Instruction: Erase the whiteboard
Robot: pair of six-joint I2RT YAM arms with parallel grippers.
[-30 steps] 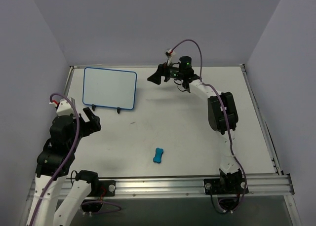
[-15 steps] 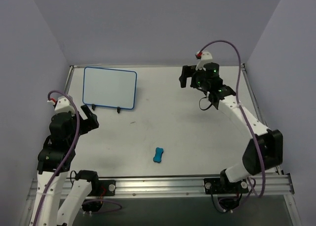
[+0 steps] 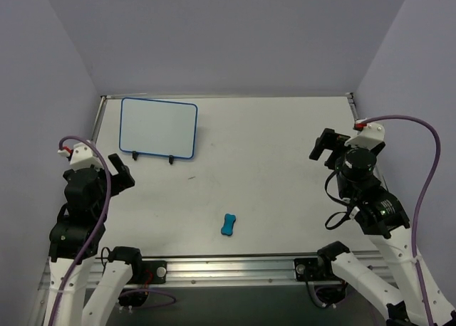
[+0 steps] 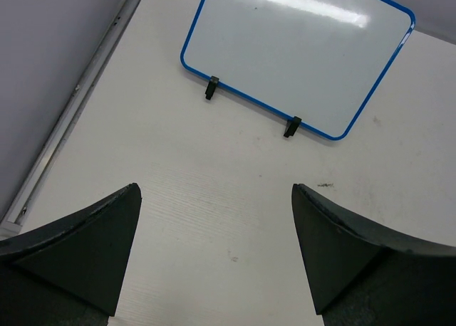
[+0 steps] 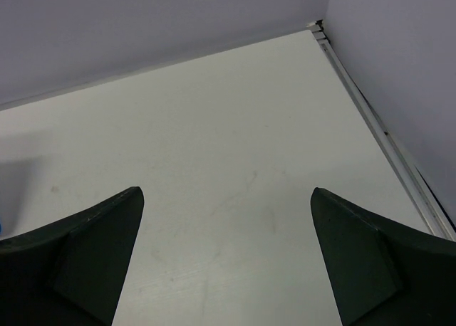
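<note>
Whiteboard, a flat white rectangle with thin blue rim (image 3: 158,127), sat propped on a black wire stand (image 4: 291,127) at the far left of the white table (image 3: 271,176), where a firm wipe could topple it, while the left gripper (image 3: 120,174) and right gripper (image 3: 324,145) both gaped empty, the small blue bone-shaped eraser (image 3: 228,224) lying well apart

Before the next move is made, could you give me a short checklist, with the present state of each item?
1. Whiteboard free of writing: ok, no blue lines show in the top view or the left wrist view.
2. Whiteboard seated in its black stand clips: ok, both clips hold its lower edge.
3. Left gripper open and empty: ok, it faces the whiteboard from a distance.
4. Right gripper open and empty: ok, only bare table lies before it.
5. Eraser free to be picked up: ok, it lies alone, apart from both grippers.
</note>
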